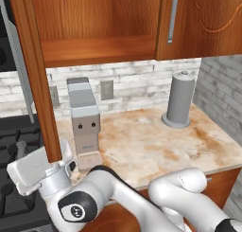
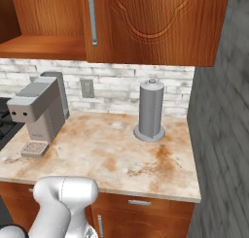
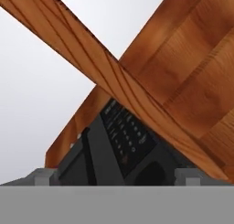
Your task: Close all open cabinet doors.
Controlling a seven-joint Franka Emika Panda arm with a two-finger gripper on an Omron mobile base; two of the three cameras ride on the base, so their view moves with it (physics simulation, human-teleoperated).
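Tool wide open, near open cabinet door edge at left.

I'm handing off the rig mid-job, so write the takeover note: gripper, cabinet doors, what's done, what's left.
Gripper: open, holding nothing, low beside the bottom corner of the open door.
Left tall reddish-brown wooden cabinet door: swung out edge-on toward the robot, leaving the wooden shelf exposed.
Right carved-panel door with the long silver bar handle: looks shut.
Done: nothing yet on the open door.
Left: push the open door shut.
On the counter: grey coffee machine, grey paper towel holder.
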